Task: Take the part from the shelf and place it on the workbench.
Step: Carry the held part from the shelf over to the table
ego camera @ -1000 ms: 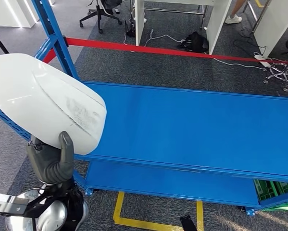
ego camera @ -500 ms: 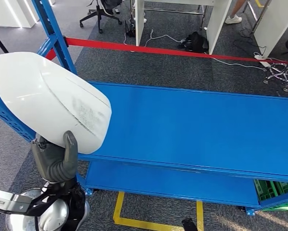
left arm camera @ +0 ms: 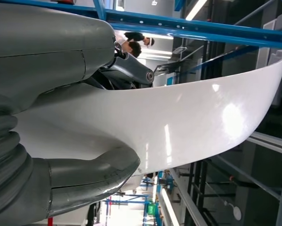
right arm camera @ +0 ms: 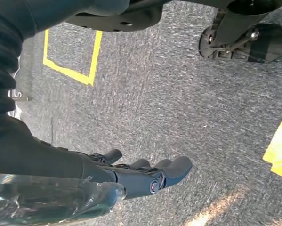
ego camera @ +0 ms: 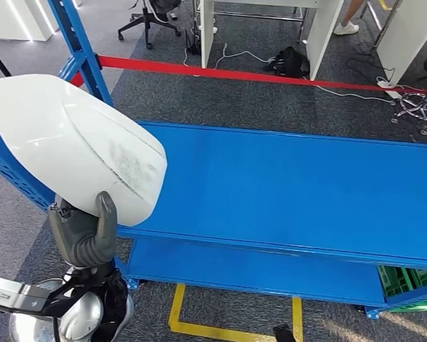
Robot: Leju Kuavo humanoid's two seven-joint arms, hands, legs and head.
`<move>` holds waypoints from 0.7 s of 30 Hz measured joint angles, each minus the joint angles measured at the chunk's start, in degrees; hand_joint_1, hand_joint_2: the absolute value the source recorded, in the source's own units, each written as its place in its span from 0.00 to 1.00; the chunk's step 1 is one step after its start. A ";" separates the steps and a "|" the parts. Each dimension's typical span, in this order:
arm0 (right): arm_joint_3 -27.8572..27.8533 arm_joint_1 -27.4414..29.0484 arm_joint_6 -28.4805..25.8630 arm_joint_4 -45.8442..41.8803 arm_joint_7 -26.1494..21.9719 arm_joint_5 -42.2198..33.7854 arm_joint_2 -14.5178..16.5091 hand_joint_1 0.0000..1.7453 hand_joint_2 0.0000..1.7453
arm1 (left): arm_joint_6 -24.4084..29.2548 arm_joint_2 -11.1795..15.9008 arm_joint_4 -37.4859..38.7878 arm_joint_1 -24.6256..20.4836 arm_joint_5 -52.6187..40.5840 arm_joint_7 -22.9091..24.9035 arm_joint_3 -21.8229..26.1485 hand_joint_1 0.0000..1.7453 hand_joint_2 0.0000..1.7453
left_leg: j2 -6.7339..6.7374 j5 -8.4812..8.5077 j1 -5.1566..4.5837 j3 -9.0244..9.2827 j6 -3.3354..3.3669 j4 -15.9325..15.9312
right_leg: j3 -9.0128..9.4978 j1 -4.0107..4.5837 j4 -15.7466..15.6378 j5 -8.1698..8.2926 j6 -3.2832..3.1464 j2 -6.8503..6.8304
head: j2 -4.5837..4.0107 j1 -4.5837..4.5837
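no legible text, label, brand or number; grey smudged marking on the white part [ego camera: 76,146] is unreadable.

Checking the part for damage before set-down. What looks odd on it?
The white part, held by the left hand, has a grey scuffed patch near its rounded end. Nothing else stands out.

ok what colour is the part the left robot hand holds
White part, glossy, clearest in the head view.
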 joint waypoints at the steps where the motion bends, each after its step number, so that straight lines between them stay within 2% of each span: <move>1: -0.01 0.01 0.40 0.00 -0.15 -0.26 0.00 0.00 1.00 | -0.06 0.01 0.04 -0.02 0.02 0.00 -0.01 1.00 1.00 | 0.00 -0.01 -0.14 0.00 0.17 0.02 | 0.03 -0.13 -0.08 0.03 0.17 0.02 | 0.00 -0.02; 3: -0.12 -0.03 1.32 0.00 -0.21 -1.38 -0.04 0.00 1.00 | -0.34 0.02 0.19 -0.08 0.11 0.00 -0.04 1.00 1.00 | 0.03 0.19 -0.19 0.12 0.62 -0.29 | 0.15 -0.25 -0.36 0.11 0.57 0.04 | 0.00 -0.02; 5: -0.45 -0.04 2.37 0.00 -0.08 -2.69 -0.17 0.00 1.00 | -0.71 0.01 0.43 -0.22 0.26 0.00 -0.14 1.00 1.00 | 0.13 0.58 0.11 0.52 1.12 -1.00 | -0.41 -0.19 0.88 -0.95 0.91 -0.06 | 0.00 0.11; 6: -0.61 -0.04 2.77 0.00 0.04 -3.12 -0.27 0.00 1.00 | -0.85 0.01 0.59 -0.31 0.30 0.00 -0.21 1.00 1.00 | 0.20 0.72 0.28 0.71 1.31 -1.28 | -1.47 -0.14 3.19 -2.36 1.03 -0.12 | 0.00 0.25; 8: -0.84 -0.10 3.22 -0.01 0.28 -3.43 -0.46 0.00 1.00 | -1.04 0.01 1.03 -0.44 0.31 0.00 -0.32 1.00 1.00 | 0.31 0.72 0.33 0.80 1.45 -1.40 | -4.84 -0.11 10.46 -5.90 1.24 -0.21 | 0.00 0.44; 9: -0.95 -0.19 3.37 -0.02 0.44 -3.38 -0.55 0.00 1.00 | -1.09 0.01 1.28 -0.45 0.29 0.00 -0.34 1.00 1.00 | 0.36 0.70 0.32 0.81 1.43 -1.39 | -6.30 -0.13 13.56 -6.95 1.34 -0.24 | 0.00 0.47; 10: -1.05 -0.25 3.57 -0.03 0.60 -3.25 -0.62 0.00 1.00 | -1.12 0.01 1.53 -0.46 0.26 0.00 -0.37 1.00 1.00 | 0.38 0.65 0.36 0.84 1.36 -1.37 | -6.88 -0.17 14.88 -6.97 1.45 -0.28 | 0.00 0.46; 11: -1.14 -0.27 3.80 -0.04 0.78 -3.10 -0.68 0.00 1.00 | -1.16 0.01 1.75 -0.47 0.23 0.00 -0.40 1.00 1.00 | 0.36 0.57 0.46 0.91 1.22 -1.35 | -6.33 -0.23 13.98 -5.94 1.56 -0.32 | 0.00 0.48; 13: -1.19 -0.14 4.09 -0.04 0.85 -2.35 -0.77 0.00 1.00 | -1.19 0.01 2.06 -0.50 0.16 0.00 -0.49 1.00 1.00 | 0.20 0.29 0.74 1.20 0.61 -1.25 | -2.61 -0.48 7.12 -2.59 1.93 -0.38 | 0.00 0.52; 14: -1.11 -0.04 4.16 -0.03 0.57 -1.60 -0.77 0.00 1.00 | -1.17 0.01 2.14 -0.54 0.14 0.00 -0.51 1.00 1.00 | 0.09 0.13 0.74 1.24 0.17 -1.07 | -0.76 -0.57 3.70 -1.52 1.89 -0.23 | 0.00 0.65; 15: -0.92 0.06 4.21 -0.03 0.08 -0.76 -0.75 0.00 1.00 | -1.14 0.00 2.17 -0.57 0.10 0.00 -0.54 1.00 1.00 | 0.02 0.06 0.67 1.20 -0.28 -0.92 | 0.39 -0.62 1.49 -1.06 1.57 -0.03 | 0.00 0.71; 16: -0.69 0.13 4.32 -0.02 -0.61 -0.01 -0.74 0.00 1.00 | -1.09 0.00 2.18 -0.60 0.06 0.00 -0.56 1.00 1.00 | -0.01 0.07 0.56 1.13 -0.66 -0.85 | 0.77 -0.57 0.69 -1.18 1.08 0.19 | 0.00 0.68; 18: -0.32 0.22 4.66 -0.02 -1.93 0.58 -0.74 0.00 1.00 | -1.01 0.03 2.18 -0.62 -0.02 0.00 -0.60 1.00 1.00 | -0.03 0.17 0.59 1.05 -1.22 -0.96 | 0.58 -0.36 0.80 -1.23 -0.26 0.43 | 0.01 0.48; 19: -0.27 0.24 4.80 -0.02 -2.36 0.62 -0.74 0.00 1.00 | -0.99 0.05 2.18 -0.61 -0.05 0.00 -0.61 1.00 1.00 | 0.06 -0.06 0.69 1.00 -1.46 -0.83 | 0.58 -0.30 0.81 -1.23 -0.72 0.42 | 0.01 0.38; 21: -0.15 0.28 4.75 -0.02 -2.34 0.87 -0.74 0.00 1.00 | -0.99 0.12 2.18 -0.60 -0.26 0.00 -0.62 1.00 1.00 | 0.28 -2.12 0.73 -0.42 -1.83 2.23 | 0.67 -0.31 0.70 -1.21 -1.53 0.32 | 0.01 0.26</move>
